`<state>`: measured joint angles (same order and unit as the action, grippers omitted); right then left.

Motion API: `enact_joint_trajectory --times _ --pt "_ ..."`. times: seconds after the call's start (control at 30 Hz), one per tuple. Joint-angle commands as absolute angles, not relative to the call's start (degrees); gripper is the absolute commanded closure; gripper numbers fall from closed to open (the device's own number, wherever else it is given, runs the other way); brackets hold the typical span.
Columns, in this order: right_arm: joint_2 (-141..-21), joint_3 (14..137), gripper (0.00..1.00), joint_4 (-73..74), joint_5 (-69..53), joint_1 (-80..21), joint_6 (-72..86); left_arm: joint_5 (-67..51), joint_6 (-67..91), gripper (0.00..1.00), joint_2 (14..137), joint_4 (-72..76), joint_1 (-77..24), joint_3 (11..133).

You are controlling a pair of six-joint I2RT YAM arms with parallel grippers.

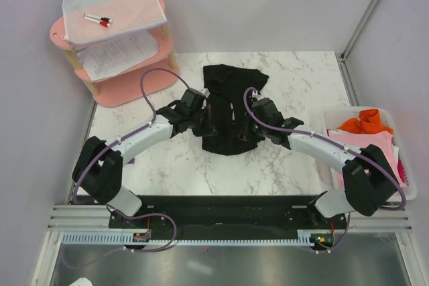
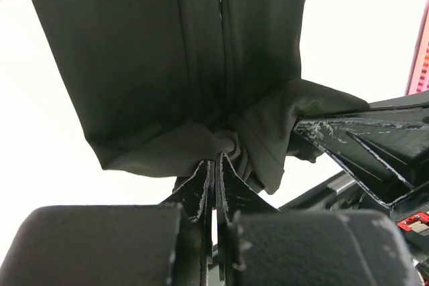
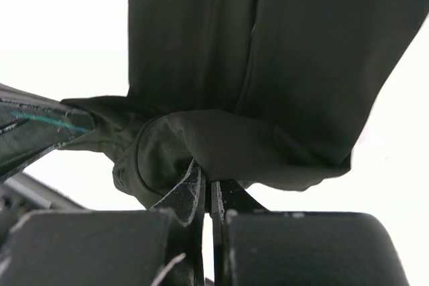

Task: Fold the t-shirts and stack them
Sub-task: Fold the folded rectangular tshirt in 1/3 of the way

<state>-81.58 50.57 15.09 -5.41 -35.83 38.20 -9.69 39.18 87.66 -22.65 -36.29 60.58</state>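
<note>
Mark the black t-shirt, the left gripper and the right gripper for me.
black t-shirt (image 1: pixel 230 85): top view, on its crumpled far part.
left gripper (image 2: pixel 216 160): left wrist view, between its shut fingertips, pinching the shirt.
right gripper (image 3: pixel 205 177): right wrist view, between its shut fingertips, pinching the shirt.

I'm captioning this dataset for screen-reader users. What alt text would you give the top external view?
Two robot arms reach inward over a marble table, the left gripper and right gripper both shut on a black t-shirt. A white basket at the right holds a pink shirt and an orange shirt; a pink shelf with paper sheets stands far left.
</note>
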Motion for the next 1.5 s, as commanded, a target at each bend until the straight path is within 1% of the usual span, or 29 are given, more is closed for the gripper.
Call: enact_joint_trajectory --times 0.0,0.23,0.37,0.6,0.67,0.7,0.73,0.77,0.8,0.83,0.87,0.9,0.93,0.97,1.0,1.03,1.07,1.17,1.23,1.27,1.3,1.33,1.37,1.4,1.47 --pt "-85.8 56.2 1.0 13.6 -0.4 -33.8 34.3 -12.1 35.3 0.98 91.5 -22.9 -33.9 65.7" --pt "-94.5 61.3 0.99 12.2 -2.1 -29.9 33.8 -14.1 34.3 0.98 100.4 -23.1 -31.0 71.0" --pt "-99.8 62.1 0.98 9.6 -3.6 -27.7 34.4 -15.3 33.2 0.98 104.6 -23.2 -29.7 74.3" --pt "-108.7 66.4 0.94 5.7 -9.2 -24.2 35.1 -17.1 31.7 0.98 111.2 -24.2 -27.0 80.4" --pt "-109.8 68.5 0.92 4.2 -11.3 -22.8 34.9 -17.5 31.5 0.95 112.1 -24.9 -25.9 82.0" --pt "-109.8 69.1 0.81 3.6 -11.9 -22.3 35.0 -18.0 31.3 0.91 112.2 -24.9 -25.6 82.3" --pt "-109.6 69.6 0.76 1.1 -12.6 -22.1 35.0 -17.9 31.0 0.78 112.1 -24.9 -24.9 82.7" --pt "-108.6 69.4 0.71 0.1 -13.4 -21.2 35.8 -17.7 30.4 0.7 112.0 -24.9 -24.6 83.0" --pt "-108.1 69.2 0.56 -2.5 -13.9 -20.8 36.2 -17.1 30.1 0.53 111.4 -25.0 -24.3 83.2" --pt "-107.4 68.6 0.51 -5.3 -14.3 -20.6 36.5 -16.5 29.5 0.29 110.7 -24.9 -24.1 83.1" --pt "-105.7 68.2 0.45 -6.3 -14.3 -20.2 36.8 -15.7 29.1 0.22 110.0 -24.9 -24.1 83.2" --pt "-104.7 67.8 0.32 -7.4 -14.1 -20.2 37.0 -14.2 28.7 0.16 109.3 -25.0 -24.1 82.9" --pt "-102.6 66.5 0.26 -9.3 -14.1 -20.2 37.0 -13.5 28.2 0.05 107.4 -24.9 -24.1 82.6" --pt "-101.5 65.8 0.2 -10.2 -14.2 -20.2 37.0 -12.8 27.9 0.03 106.4 -24.9 -24.1 82.4" --pt "-100.6 65.0 0.09 -10.8 -14.2 -20.2 36.6 -12.2 27.6 0.02 105.4 -24.5 -24.1 81.6" --pt "-99.1 63.9 0.03 -11.1 -14.2 -20.2 36.3 -12.1 27.2 0.02 103.1 -24.2 -24.1 80.9" --pt "-98.4 63.5 0.02 -10.8 -14.2 -20.2 36.0 -12.1 27.2 0.02 102.0 -23.8 -24.1 80.3" --pt "-96.8 62.2 0.02 -9.1 -15.5 -20.2 34.5 -12.9 27.2 0.02 98.0 -22.1 -24.2 77.4" --pt "-95.9 61.1 0.03 -7.5 -16.7 -20.5 33.1 -13.8 27.5 0.02 96.3 -21.1 -24.2 75.2" --pt "-95.6 60.7 0.12 -6.9 -17.0 -20.7 32.5 -14.2 27.6 0.02 95.8 -20.8 -24.2 74.5" --pt "-95.5 60.1 0.23 -5.7 -17.3 -20.9 31.6 -14.4 27.7 0.02 95.5 -20.1 -24.2 73.0" --pt "-95.3 59.9 0.43 -5.5 -18.4 -21.5 30.2 -14.7 27.9 0.02 95.4 -19.9 -24.3 72.2" --pt "-95.4 59.7 0.98 -5.1 -18.7 -21.8 29.4 -15.2 28.1 0.02 95.3 -19.5 -24.3 71.4" --pt "-95.5 59.7 1.0 -3.7 -18.7 -22.1 28.7 -15.6 28.6 0.02 95.2 -19.1 -24.3 69.7" --pt "-96.6 59.9 1.0 -3.1 -21.3 -23.0 27.2 -16.3 29.2 0.02 95.4 -17.5 -24.3 68.1"
